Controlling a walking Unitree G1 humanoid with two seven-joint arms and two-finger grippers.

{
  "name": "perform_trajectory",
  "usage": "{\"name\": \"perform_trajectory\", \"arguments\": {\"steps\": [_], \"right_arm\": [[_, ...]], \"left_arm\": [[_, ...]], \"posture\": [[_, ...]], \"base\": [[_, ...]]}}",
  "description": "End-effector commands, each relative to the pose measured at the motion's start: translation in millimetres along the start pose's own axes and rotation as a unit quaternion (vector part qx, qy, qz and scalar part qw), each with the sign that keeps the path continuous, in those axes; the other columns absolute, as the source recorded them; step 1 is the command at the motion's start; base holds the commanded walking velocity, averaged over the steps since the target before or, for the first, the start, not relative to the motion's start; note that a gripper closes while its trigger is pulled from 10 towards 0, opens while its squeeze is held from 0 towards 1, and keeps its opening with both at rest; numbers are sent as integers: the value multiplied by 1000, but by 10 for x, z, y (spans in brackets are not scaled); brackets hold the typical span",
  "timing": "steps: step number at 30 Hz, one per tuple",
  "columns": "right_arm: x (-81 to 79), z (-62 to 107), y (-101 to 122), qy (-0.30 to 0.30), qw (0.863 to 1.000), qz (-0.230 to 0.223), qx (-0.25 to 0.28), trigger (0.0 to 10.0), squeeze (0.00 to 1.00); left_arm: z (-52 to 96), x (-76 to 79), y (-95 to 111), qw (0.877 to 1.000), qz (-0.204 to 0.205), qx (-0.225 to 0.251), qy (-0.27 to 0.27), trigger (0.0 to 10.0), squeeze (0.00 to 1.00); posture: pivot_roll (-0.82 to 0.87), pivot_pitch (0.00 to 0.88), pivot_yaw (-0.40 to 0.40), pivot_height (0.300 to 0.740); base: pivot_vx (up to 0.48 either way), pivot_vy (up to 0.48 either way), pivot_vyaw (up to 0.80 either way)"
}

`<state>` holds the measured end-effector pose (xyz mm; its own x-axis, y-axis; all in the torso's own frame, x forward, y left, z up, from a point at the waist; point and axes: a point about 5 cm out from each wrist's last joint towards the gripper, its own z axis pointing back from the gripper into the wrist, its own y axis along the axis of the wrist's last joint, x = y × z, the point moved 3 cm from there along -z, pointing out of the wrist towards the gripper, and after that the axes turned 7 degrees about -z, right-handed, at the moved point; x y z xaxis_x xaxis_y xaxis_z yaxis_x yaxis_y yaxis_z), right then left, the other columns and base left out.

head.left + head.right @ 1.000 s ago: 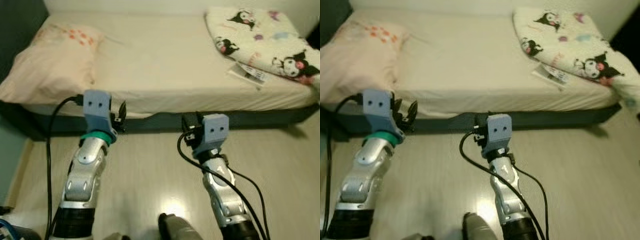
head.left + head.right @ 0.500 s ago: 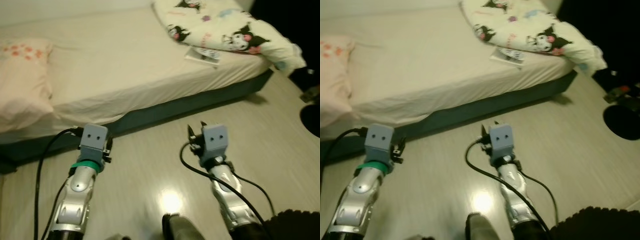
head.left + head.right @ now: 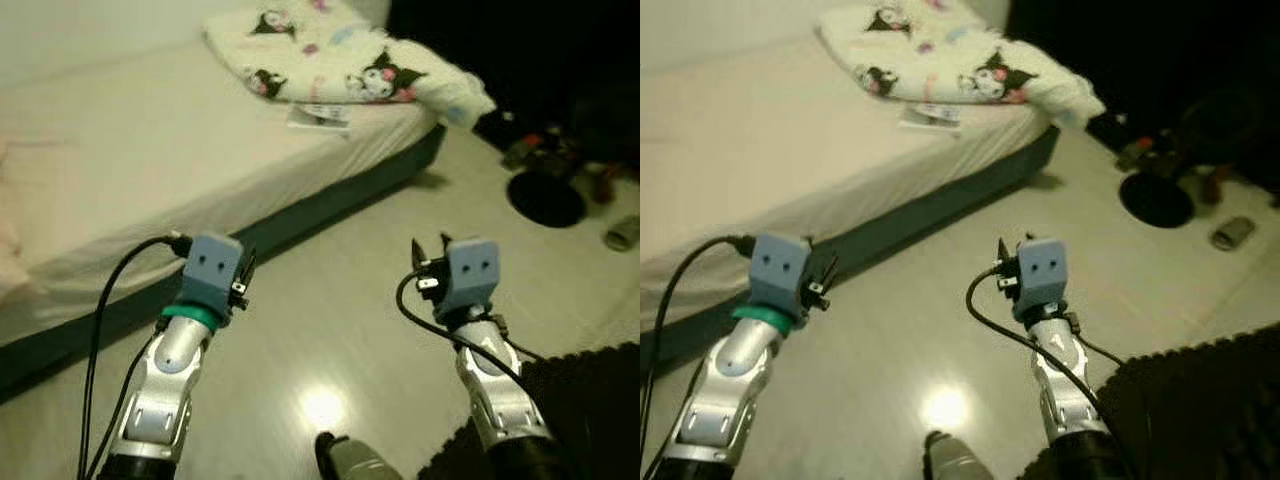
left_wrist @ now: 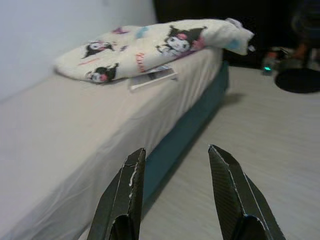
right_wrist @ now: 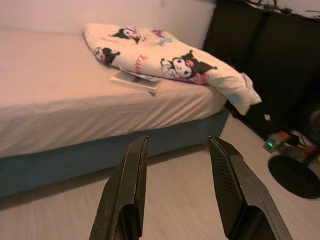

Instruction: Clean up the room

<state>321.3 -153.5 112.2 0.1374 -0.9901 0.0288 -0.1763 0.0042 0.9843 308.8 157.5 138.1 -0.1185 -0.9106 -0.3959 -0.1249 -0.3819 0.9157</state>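
Clutter [image 3: 1232, 232] lies on the floor [image 3: 940, 300] well ahead and to the right, beside a dark round object [image 3: 1155, 200] past the bed's [image 3: 770, 170] foot; the right gripper [image 5: 175, 200] is nearer to it than the left gripper [image 4: 175, 200], both spread open and empty, so reaching it likely means walking rightward first

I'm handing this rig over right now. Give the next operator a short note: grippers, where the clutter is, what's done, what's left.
Left gripper: open, empty, held over the floor beside the bed.
Right gripper: open, empty, held over the floor, pointing at the foot of the bed.
On the bed: a folded cartoon-print blanket with a booklet partly tucked under its edge.
On the floor past the foot of the bed: small clutter in the dark, including a round black base and a small grey item; details unclear.
Done: nothing picked up.
Left: gather the floor clutter, tidy the bed.
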Motion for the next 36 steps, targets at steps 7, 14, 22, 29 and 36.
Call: {"name": "perform_trajectory", "arguments": {"steps": [7, 14, 22, 29, 36], "right_arm": [[157, 42, 40, -16, 1000, 2, 4, 10000, 0], [48, 33, 36, -3, 1000, -4, 4, 10000, 0], [-79, 38, 15, 20, 1000, -3, 1, 10000, 0], [-76, 31, 27, 20, 1000, -3, 2, 10000, 0], [-61, 44, 25, 19, 1000, -1, 1, 10000, 0]], "left_arm": [[-53, 5, 6, 1000, 12, -6, 10, 10000, 0], [-96, 8, 36, 1000, 24, -4, 15, 10000, 0], [-130, -9, 61, 999, 28, -1, 21, 10000, 0], [-139, 5, 66, 999, 29, 0, 20, 10000, 0], [-149, 17, 66, 999, 30, 0, 18, 10000, 0]], "posture": [[-77, 68, 32, 731], [-77, 63, 31, 731], [-74, 57, 29, 731], [-80, 56, 29, 731], [-82, 57, 29, 731]], "base": [[0, 0, -800], [0, 0, -800], [270, 0, -216], [456, 0, 0], [458, 0, 0]]}}
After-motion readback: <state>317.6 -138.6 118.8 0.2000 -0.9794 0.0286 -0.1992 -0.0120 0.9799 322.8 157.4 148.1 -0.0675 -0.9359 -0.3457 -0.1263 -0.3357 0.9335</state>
